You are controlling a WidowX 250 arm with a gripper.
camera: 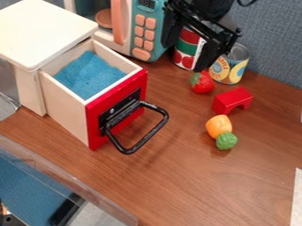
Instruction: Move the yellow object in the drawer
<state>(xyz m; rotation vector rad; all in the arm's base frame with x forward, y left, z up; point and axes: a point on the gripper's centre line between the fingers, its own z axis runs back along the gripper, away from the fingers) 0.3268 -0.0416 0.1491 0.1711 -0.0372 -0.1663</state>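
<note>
The gripper [185, 58] stood wide open, empty. Pinched off-centre, the rounded yellow toy [219, 126] might roll away; carried too low, it could catch the drawer [68, 103] handle [147, 136].

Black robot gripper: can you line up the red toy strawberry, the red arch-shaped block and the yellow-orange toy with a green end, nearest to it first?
1. Strawberry, just below the gripper.
2. Arch-shaped block, lower right of the strawberry.
3. Yellow-orange toy, lowest of the three.
</note>
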